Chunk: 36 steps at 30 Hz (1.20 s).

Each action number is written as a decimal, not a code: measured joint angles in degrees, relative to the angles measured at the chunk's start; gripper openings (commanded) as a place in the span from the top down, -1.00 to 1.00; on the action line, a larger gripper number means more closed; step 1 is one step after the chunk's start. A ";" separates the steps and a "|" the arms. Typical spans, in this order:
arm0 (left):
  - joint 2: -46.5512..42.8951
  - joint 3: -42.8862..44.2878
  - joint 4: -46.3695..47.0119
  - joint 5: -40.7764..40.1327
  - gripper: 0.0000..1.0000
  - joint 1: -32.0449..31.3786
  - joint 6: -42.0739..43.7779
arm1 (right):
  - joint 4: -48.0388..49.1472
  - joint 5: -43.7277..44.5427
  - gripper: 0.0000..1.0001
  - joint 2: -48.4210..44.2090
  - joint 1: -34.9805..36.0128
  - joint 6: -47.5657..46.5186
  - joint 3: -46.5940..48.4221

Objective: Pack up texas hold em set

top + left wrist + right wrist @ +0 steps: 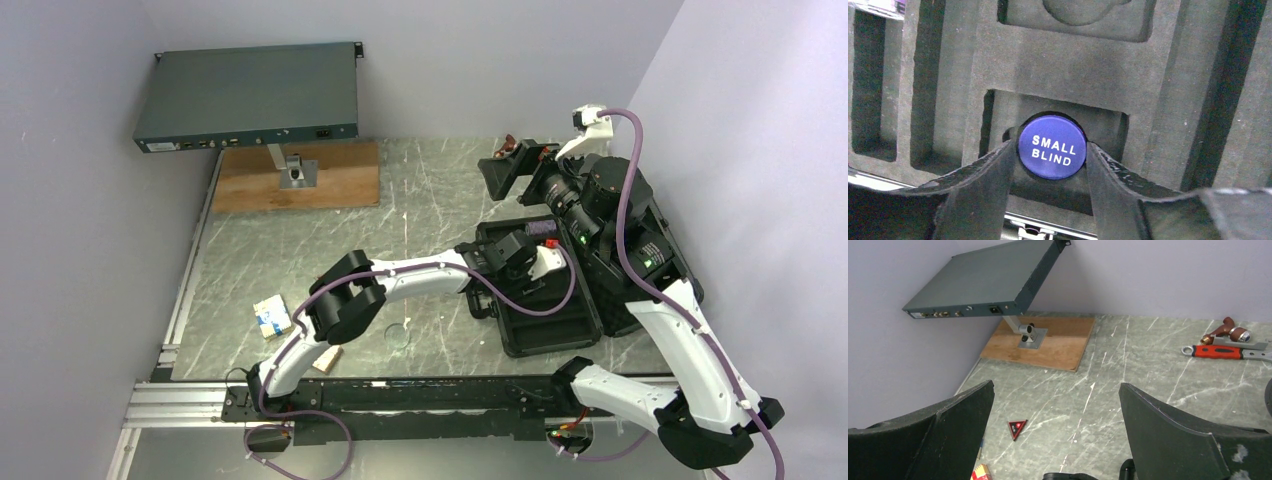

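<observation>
Clock is the top view, 12 = far wall.

- Left wall [60, 220] runs along the desk [300, 255] edge at 9. The rack unit [250, 95] overhangs the 11 corner on a post on a wood board [250, 188]. The desk under its near edge is bare.
- The blue-white card box [272, 317] lies flat at 8, near the left arm's elbow, long axis roughly 12–6. The clear disc [398, 335] lies flat just right of that elbow, apart from the case.
- The black case [560, 335] is open at 4, with the tray's long axis about 11–5. The right arm lies over its 3 side and the right wall [760, 120] is close behind, so you have little room there.
- Your left hand [1050, 145] is opening around the blue disc [1052, 147], one finger [993, 175] at each side. The disc is face up, its "SMALL BLIND" text upright in the wrist view, and it has no long axis. It sits at the round cut in a foam recess. I can't tell whether it's seated.
- Purple chip stack [878, 6] is in a slot at that view's top left.
- Your right hand [1056, 385] is at 1, fingers wide apart with nothing between them. Its view shows open desk ahead, with the red triangle [1016, 428] lying flat, tip toward the camera. The red-handled tool [1215, 352] is by the far wall, long axis left–right.
</observation>
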 measured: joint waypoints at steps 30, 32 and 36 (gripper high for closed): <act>-26.84 -20.52 4.59 -4.09 -0.84 0.48 -9.92 | -0.26 1.53 -0.99 0.90 0.00 -0.20 0.79; -32.15 -27.19 4.59 -6.93 -0.99 0.48 -11.39 | -0.52 1.53 -0.99 0.94 0.00 -0.20 0.79; -43.50 -36.89 1.64 -14.75 -0.99 0.72 -14.53 | -0.52 1.27 -0.99 1.18 0.02 -0.15 0.79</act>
